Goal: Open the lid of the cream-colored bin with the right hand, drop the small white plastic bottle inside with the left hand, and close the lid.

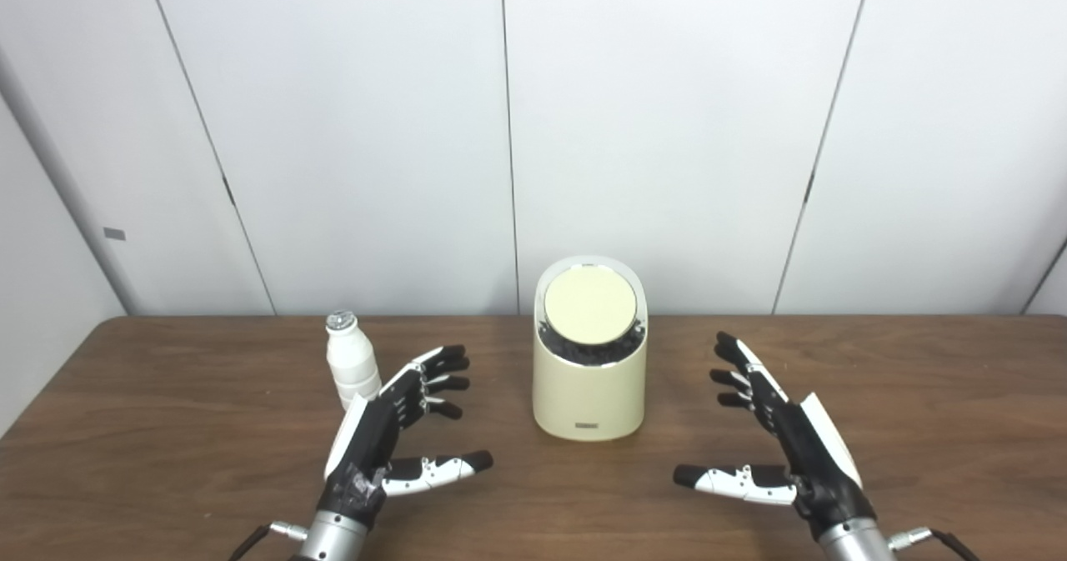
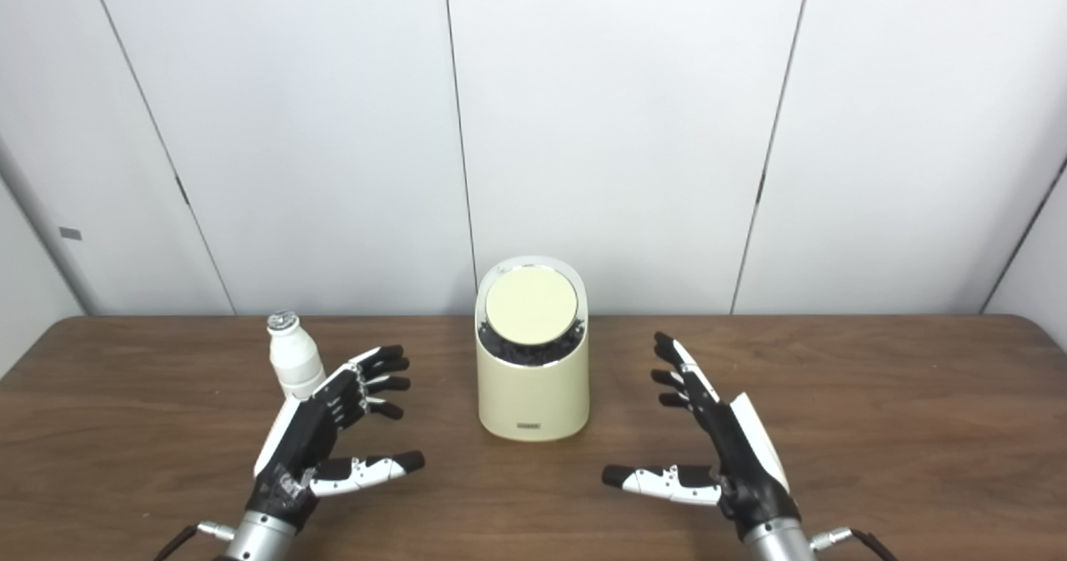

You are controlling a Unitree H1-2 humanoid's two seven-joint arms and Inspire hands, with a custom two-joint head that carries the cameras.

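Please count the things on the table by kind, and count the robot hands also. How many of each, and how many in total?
Cream-colored bin, lid shut: 1
Small white plastic bottle, upright: 1
Robot hands, both open: 2 (left robot hand, right robot hand)
Total: 4

A bin [image 1: 589, 373] is standing upright near the middle of the table [image 1: 167, 461], toward its far edge, with its lid [image 1: 590, 306] lying closed and tilted on top. A bottle [image 1: 351, 367] is standing upright to the left of the bin, well apart from it. The left hand [image 1: 392, 428] is being held just beside the bottle, in front and to its right. The right hand [image 1: 779, 440] is being held to the right of the bin, apart from it. A wall [image 1: 533, 127] is standing behind the table.
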